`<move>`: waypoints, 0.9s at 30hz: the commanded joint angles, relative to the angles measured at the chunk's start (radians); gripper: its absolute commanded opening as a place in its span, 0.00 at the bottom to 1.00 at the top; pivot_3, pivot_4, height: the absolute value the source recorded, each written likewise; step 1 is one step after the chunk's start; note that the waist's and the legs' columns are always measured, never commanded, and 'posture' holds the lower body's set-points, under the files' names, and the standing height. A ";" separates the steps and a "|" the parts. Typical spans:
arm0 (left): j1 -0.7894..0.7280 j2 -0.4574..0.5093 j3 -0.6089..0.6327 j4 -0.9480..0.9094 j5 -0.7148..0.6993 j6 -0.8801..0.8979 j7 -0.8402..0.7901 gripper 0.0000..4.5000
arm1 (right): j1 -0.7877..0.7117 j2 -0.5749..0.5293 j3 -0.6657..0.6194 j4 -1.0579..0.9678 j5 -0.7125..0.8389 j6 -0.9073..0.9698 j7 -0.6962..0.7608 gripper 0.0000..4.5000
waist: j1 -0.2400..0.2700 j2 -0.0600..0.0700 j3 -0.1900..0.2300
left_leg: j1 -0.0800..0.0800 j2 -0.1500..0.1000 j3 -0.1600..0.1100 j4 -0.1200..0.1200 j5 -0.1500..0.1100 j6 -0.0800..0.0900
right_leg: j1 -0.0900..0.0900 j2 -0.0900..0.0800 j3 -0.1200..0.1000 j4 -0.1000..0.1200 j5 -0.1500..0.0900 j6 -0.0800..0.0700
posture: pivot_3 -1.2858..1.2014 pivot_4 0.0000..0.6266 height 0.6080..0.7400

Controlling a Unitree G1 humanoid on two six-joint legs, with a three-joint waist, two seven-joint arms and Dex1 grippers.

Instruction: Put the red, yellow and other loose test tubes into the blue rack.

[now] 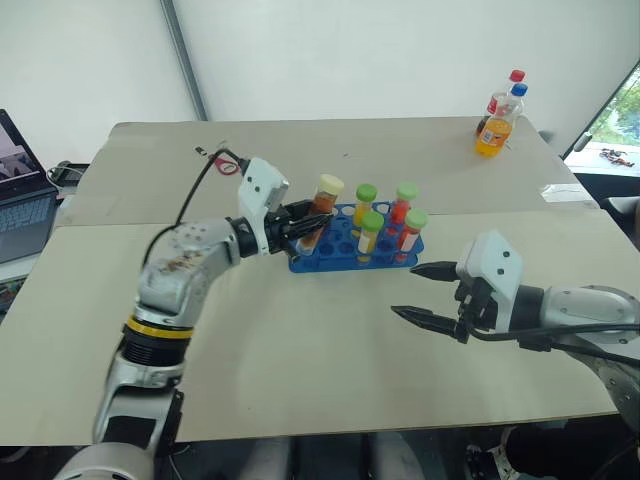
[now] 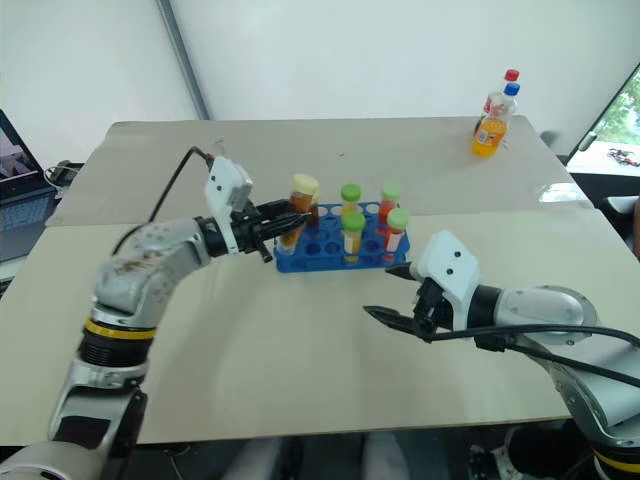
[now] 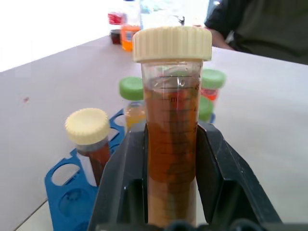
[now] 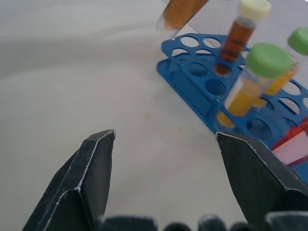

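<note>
L grip (image 1: 305, 228): clamped on tube (image 3: 173, 134), over rack (image 1: 345, 255).
R grip (image 1: 428, 292): jaws apart, empty.
Next: tip tube upright, lower into free hole.

Held tube (image 3: 172, 144) bottom hidden between fingers (image 3: 120, 192).

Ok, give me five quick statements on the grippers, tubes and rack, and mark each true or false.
1. The left gripper is shut on a cream-capped tube. True.
2. The right gripper holds a tube. False: it is open and empty.
3. Four green-capped tubes stand in the blue rack. True.
4. The rack lies on its side. False: it sits flat on the table.
5. A bottle stands inside the rack. False: it stands apart, at the table's far side.
</note>
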 commanded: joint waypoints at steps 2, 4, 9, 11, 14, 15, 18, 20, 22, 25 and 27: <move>-0.015 -0.085 0.001 0.075 0.058 -0.158 0.051 0.18 | -0.013 -0.001 -0.036 -0.038 0.011 0.034 -0.042 0.83 | 0.002 0.000 0.000 | 0.000 0.000 0.000 0.000 0.000 0.000 | 0.000 0.000 0.000 0.000 0.000 0.000 | 0.52 0.24 1.00; -0.029 -0.125 -0.011 0.119 0.080 -0.200 0.060 0.18 | -0.010 0.001 -0.040 -0.049 0.019 0.048 -0.054 0.83 | 0.006 0.000 0.000 | -0.001 -0.001 0.000 0.001 0.000 0.000 | 0.000 -0.001 -0.001 0.000 0.000 0.000 | 0.52 0.24 1.00; -0.049 -0.184 -0.027 0.236 0.127 -0.296 0.062 0.18 | 0.006 -0.001 -0.054 -0.078 0.040 0.084 -0.075 0.83 | 0.004 0.000 0.000 | -0.003 -0.001 0.000 0.008 -0.002 0.004 | 0.001 -0.001 -0.001 0.001 0.001 0.001 | 0.52 0.24 1.00; -0.049 -0.194 -0.029 0.276 0.139 -0.331 0.055 0.18 | 0.011 -0.001 -0.059 -0.086 0.046 0.095 -0.082 0.83 | 0.001 0.000 0.000 | -0.003 -0.001 0.000 0.008 -0.002 0.004 | 0.001 -0.001 -0.001 0.000 0.001 0.002 | 0.52 0.24 1.00; -0.063 -0.208 -0.022 0.339 0.151 -0.368 0.056 0.18 | 0.019 -0.002 -0.066 -0.095 0.051 0.105 -0.096 0.83 | 0.001 0.000 0.000 | -0.003 -0.001 0.000 0.009 -0.002 0.004 | 0.001 -0.001 -0.001 0.000 0.001 0.002 | 0.52 0.24 1.00; -0.068 -0.212 -0.022 0.357 0.154 -0.379 0.054 0.18 | 0.023 -0.002 -0.069 -0.098 0.053 0.108 -0.100 0.83 | 0.002 0.000 0.000 | -0.003 -0.001 0.000 0.009 -0.002 0.004 | 0.001 -0.001 -0.001 0.001 0.001 0.002 | 0.52 0.24 1.00; -0.081 -0.222 -0.022 0.405 0.168 -0.422 0.050 0.18 | 0.036 0.000 -0.081 -0.107 0.057 0.115 -0.110 0.83 | 0.002 0.000 0.000 | -0.003 -0.002 0.000 0.009 -0.002 0.004 | 0.002 -0.001 -0.001 0.000 0.001 0.002 | 0.52 0.24 1.00; -0.085 -0.231 -0.027 0.439 0.179 -0.452 0.050 0.18 | 0.043 0.002 -0.086 -0.109 0.058 0.117 -0.114 0.83 | 0.002 0.000 0.000 | -0.003 -0.002 0.000 0.009 -0.003 0.004 | 0.002 -0.001 -0.001 0.000 0.001 0.002 | 0.52 0.24 1.00; -0.086 -0.241 -0.033 0.463 0.189 -0.475 0.048 0.18 | 0.046 0.003 -0.087 -0.110 0.058 0.117 -0.118 0.83 | 0.002 0.000 0.000 | -0.002 -0.002 0.000 0.009 -0.003 0.004 | 0.002 -0.001 -0.001 0.000 0.001 0.003 | 0.52 0.24 1.00; -0.087 -0.250 -0.035 0.482 0.201 -0.499 0.047 0.18 | 0.046 0.002 -0.085 -0.109 0.056 0.116 -0.121 0.83 | 0.003 0.000 0.000 | -0.002 -0.002 0.000 0.009 -0.002 0.004 | 0.002 -0.001 -0.001 0.000 0.001 0.003 | 0.52 0.24 1.00; -0.084 -0.257 -0.029 0.495 0.207 -0.507 0.059 0.18 | 0.045 0.001 -0.083 -0.105 0.052 0.114 -0.121 0.83 | 0.006 0.000 0.000 | -0.002 -0.002 0.000 0.010 -0.002 0.004 | 0.002 -0.001 -0.001 0.000 0.001 0.003 | 0.52 0.24 1.00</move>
